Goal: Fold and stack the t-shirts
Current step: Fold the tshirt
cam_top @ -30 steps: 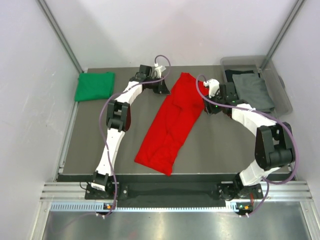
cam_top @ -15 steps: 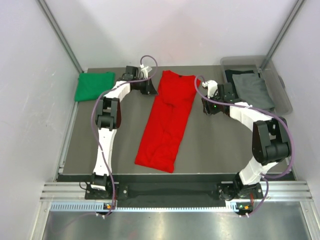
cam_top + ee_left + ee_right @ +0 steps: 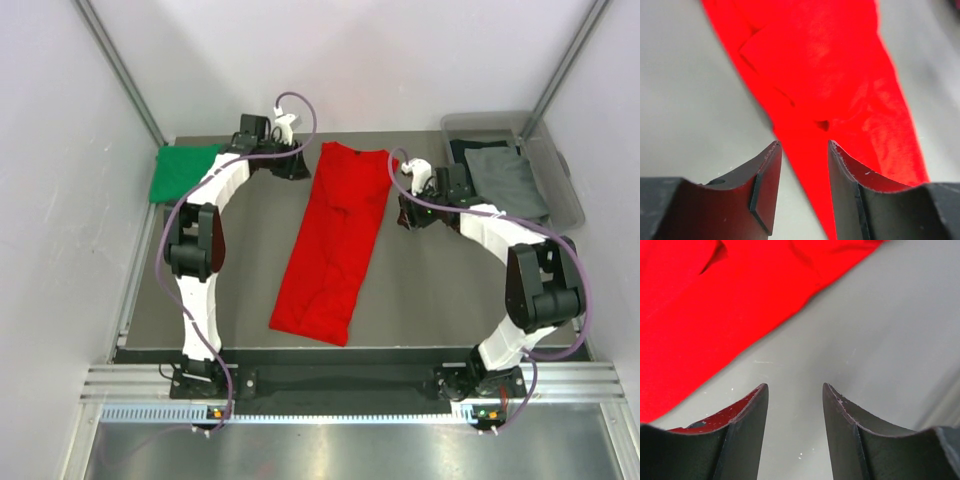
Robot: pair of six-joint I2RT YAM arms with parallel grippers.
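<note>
The red t-shirt lies on the table as a long narrow strip, its collar end at the back. My left gripper hovers just left of that back end, open, and the cloth is free of it. In the left wrist view the red t-shirt shows beyond and between the parted fingers of the left gripper. My right gripper is just right of the strip, open over bare table. The right gripper has the red t-shirt to its upper left. A folded green t-shirt sits at the back left.
A clear plastic bin at the back right holds a grey t-shirt and a dark one. White walls and metal posts close in the back and sides. The table's front edge runs just beyond the arm bases.
The left gripper drew the shirt's back end to the left, straightening the strip, then opened and let it go. The left arm swung further left. The right arm hardly moved.
</note>
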